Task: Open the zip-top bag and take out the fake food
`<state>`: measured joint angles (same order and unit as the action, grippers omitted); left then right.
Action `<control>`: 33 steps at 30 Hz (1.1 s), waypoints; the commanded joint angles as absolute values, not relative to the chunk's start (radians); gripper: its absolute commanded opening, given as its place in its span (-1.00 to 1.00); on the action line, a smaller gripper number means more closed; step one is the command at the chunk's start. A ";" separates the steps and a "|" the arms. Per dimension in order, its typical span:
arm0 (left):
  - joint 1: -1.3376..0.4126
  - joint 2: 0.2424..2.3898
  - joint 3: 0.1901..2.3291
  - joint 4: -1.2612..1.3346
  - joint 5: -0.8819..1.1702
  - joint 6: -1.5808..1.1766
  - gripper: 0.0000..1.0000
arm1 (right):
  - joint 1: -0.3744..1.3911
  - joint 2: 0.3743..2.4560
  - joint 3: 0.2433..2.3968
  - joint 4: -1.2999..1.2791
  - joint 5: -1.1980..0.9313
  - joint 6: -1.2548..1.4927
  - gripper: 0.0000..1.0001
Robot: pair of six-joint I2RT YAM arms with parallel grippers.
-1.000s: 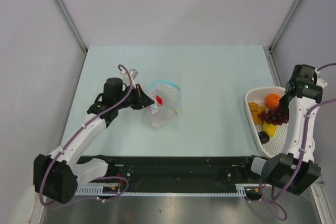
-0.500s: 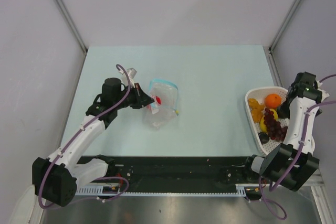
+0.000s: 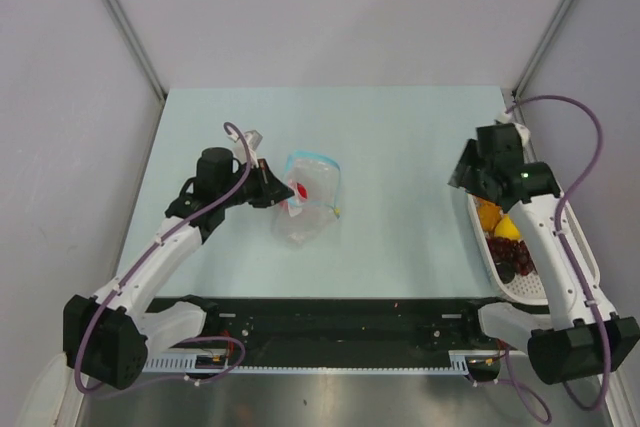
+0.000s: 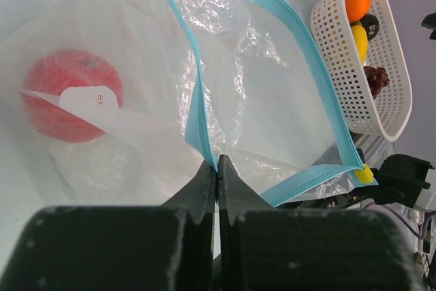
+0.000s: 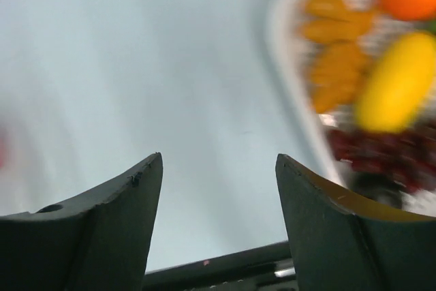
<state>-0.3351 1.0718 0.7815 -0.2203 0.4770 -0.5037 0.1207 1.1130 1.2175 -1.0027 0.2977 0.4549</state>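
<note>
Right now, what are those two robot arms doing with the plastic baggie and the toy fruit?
The left gripper is pinching the blue zip edge of the zip-top bag, whose mouth gapes open on the table. One red ball is inside the bag. The right gripper is open and empty, hovering beside the white basket, which has the orange ball, a yellow piece and dark purple pieces in it.

Your zip-top bag lies crinkled mid-table, teal mouth gaping, a red ball (white label across it) inside. You see the orange ball, yellow oblong and purple pieces in the basket.
</note>
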 commanded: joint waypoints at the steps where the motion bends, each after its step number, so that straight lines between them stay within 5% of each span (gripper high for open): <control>1: -0.328 1.086 0.845 -0.215 0.469 -0.477 -1.00 | 0.412 1.163 1.262 -0.803 0.221 0.554 0.41; 14: -0.328 1.109 0.888 -0.279 0.457 -0.454 -0.99 | 0.699 1.468 1.474 -0.502 0.048 0.604 -0.13; 22: -0.341 1.101 0.891 -0.256 0.416 -0.494 -0.99 | 0.802 1.721 1.770 -0.574 0.060 0.471 -0.22; 33: -0.359 1.049 0.904 -0.316 0.364 -0.523 -0.99 | 0.854 1.832 1.717 -0.532 0.022 0.511 -0.42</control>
